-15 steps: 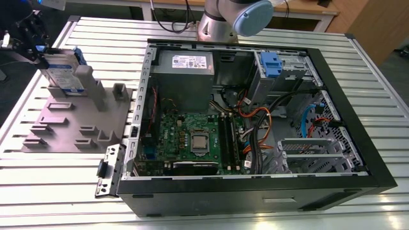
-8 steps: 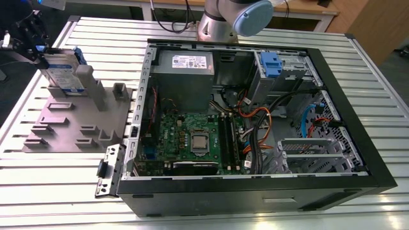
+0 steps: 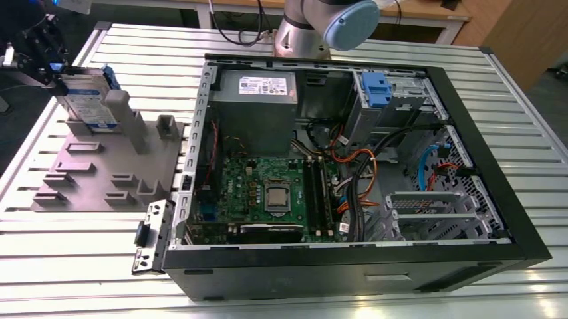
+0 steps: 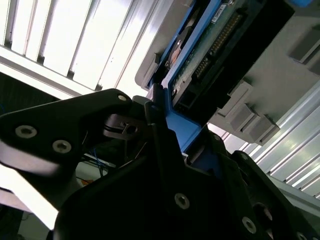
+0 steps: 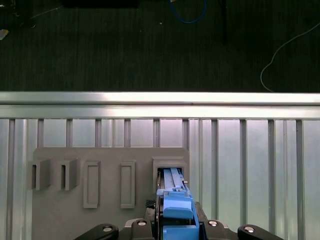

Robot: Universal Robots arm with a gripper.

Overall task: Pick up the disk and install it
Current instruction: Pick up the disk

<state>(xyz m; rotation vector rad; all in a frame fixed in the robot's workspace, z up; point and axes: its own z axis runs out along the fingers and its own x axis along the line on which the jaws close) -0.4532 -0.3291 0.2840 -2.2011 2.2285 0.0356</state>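
Note:
The disk (image 3: pixel 90 100) stands on edge in a slot of the grey fixture plate (image 3: pixel 98 173) at the exterior view's left, with its white label and blue band facing the camera. My gripper (image 3: pixel 60 72) is at the disk's upper end, its black body reaching in from the left. In the first wrist view the disk's blue tab (image 5: pixel 177 210) sits between the fingers of my gripper (image 5: pixel 178 222), above the slot (image 5: pixel 170 164). The second wrist view shows a black finger (image 4: pixel 159 125) pressed against the blue side rail (image 4: pixel 182 131). The gripper is shut on the disk.
An open black computer case (image 3: pixel 497 199) lies at the centre and right, holding a grey power-supply box (image 3: pixel 257 90), a blue latch on a metal drive cage (image 3: pixel 376 90), a green motherboard (image 3: pixel 271 193) and loose cables (image 3: pixel 355 166). The arm's base (image 3: pixel 306 30) stands behind it on the slatted metal table (image 3: pixel 80 266).

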